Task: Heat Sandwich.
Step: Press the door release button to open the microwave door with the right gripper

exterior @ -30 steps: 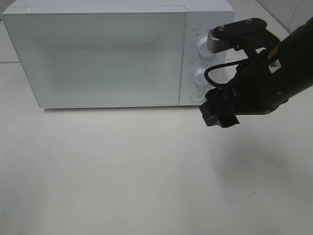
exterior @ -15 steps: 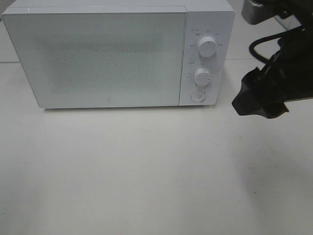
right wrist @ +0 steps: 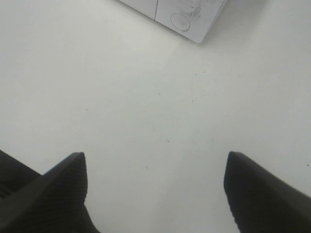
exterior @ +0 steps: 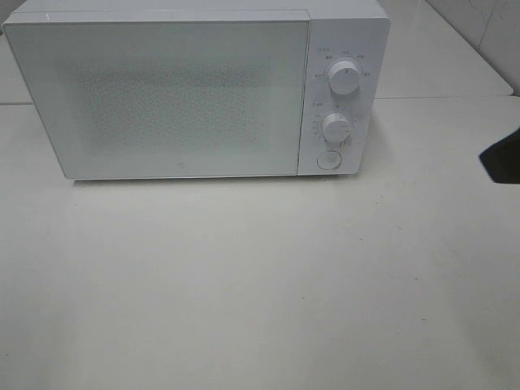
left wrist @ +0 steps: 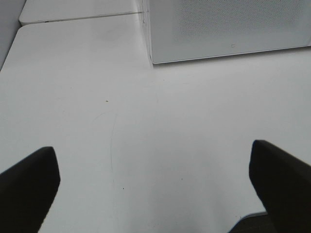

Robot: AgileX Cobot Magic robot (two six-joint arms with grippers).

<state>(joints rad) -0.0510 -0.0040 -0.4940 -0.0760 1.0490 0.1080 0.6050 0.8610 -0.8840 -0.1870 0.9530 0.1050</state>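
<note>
1. White matte worktop (exterior: 244, 284) carries a white box-shaped microwave oven (exterior: 162, 89). Its pale speckled door (exterior: 171, 97) sits shut, flush with the casing.
2. The control panel beside the door has an upper round white dial (exterior: 344, 77), a lower round white dial (exterior: 335, 127) and a round white button (exterior: 328, 159) beneath them.
3. Left hand (left wrist: 153, 162): the two black fingers (left wrist: 29, 187) are spread wide with nothing between them, and bare worktop lies below. The oven's lower front corner lies ahead of this hand, well apart from the fingertips.
4. Right hand (right wrist: 155, 162): the black fingers (right wrist: 265, 196) are spread apart with nothing pinched, and bare worktop lies below. The oven's panel corner, with the round button, lies ahead of this hand and well apart from it.
5. In the high view only a dark part of the right arm (exterior: 505, 158) shows, at the frame edge. It is level with the oven's base and clear of the panel.
6. The sandwich shows in none of the views. The door cannot be seen through, so I cannot tell whether it lies inside the oven.
</note>
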